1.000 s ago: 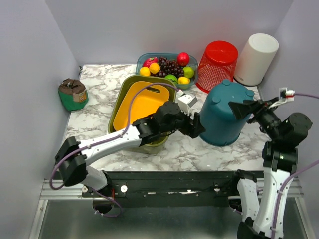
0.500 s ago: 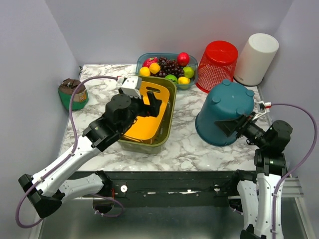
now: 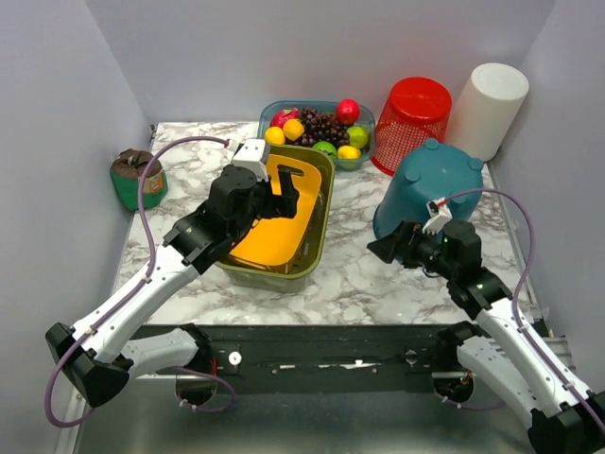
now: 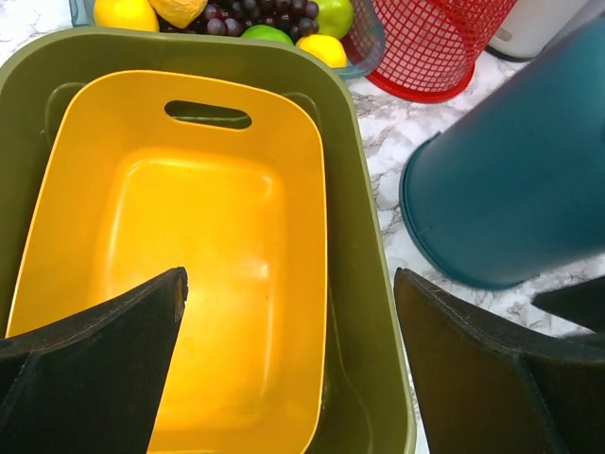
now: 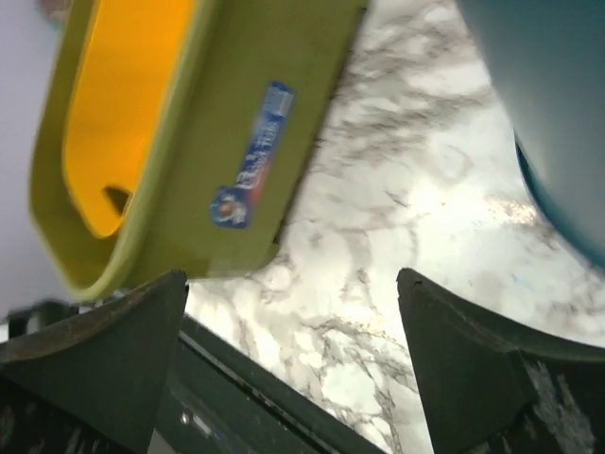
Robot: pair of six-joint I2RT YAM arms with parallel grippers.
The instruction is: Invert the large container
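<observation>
The large container (image 3: 430, 189) is a teal bucket on the right of the marble table, its footed base facing up and its rim down. It also fills the right side of the left wrist view as the teal container (image 4: 520, 189) and the top right corner of the right wrist view (image 5: 558, 113). My left gripper (image 3: 286, 194) hangs open over the yellow tub (image 4: 189, 236), well left of the bucket, with nothing between its fingers (image 4: 288, 279). My right gripper (image 3: 383, 249) is open and empty just in front of the bucket, well above the table (image 5: 293, 279).
The yellow tub sits nested in an olive tub (image 3: 317, 241) at the table's middle. A fruit tray (image 3: 263, 123), a red mesh basket (image 3: 413, 123) and a white cylinder (image 3: 487, 109) line the back. A green pot (image 3: 138, 178) stands at the far left.
My left gripper let go of the bucket and drew back left over the yellow tub. My right arm swung from the bucket's right side to its front. The bucket now stands slightly farther back.
</observation>
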